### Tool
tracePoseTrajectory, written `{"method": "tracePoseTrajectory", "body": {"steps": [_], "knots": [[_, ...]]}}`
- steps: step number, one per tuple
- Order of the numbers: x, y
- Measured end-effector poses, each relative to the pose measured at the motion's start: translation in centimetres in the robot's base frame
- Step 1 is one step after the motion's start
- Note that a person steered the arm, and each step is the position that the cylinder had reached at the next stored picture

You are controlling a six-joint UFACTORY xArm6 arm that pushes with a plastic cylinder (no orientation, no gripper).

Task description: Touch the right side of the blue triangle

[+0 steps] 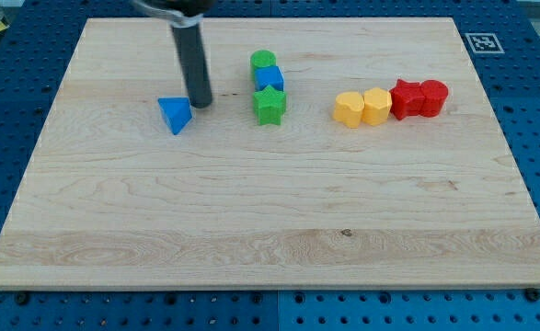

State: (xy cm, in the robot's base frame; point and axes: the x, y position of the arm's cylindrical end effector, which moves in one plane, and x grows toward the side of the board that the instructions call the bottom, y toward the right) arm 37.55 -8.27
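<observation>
Blue triangle (175, 115), probably light, rigid and easily slid, with my tip (201, 103) just right of its right side; the arm carries no claw.

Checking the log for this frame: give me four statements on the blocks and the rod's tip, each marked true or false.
1. My tip is just right of the blue triangle. True.
2. The blue cube sits between a green cylinder and a green star. True.
3. The two yellow blocks lie far from the two red blocks. False: the rows adjoin.
4. The red blocks are left of the triangle. False: far right.
</observation>
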Motion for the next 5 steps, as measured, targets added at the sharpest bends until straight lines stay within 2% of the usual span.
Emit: {"method": "tracePoseTrajectory", "body": {"steps": [1,4,5], "knots": [[0.0,1.2],[3.7,1.1],[3.4,-1.0]]}}
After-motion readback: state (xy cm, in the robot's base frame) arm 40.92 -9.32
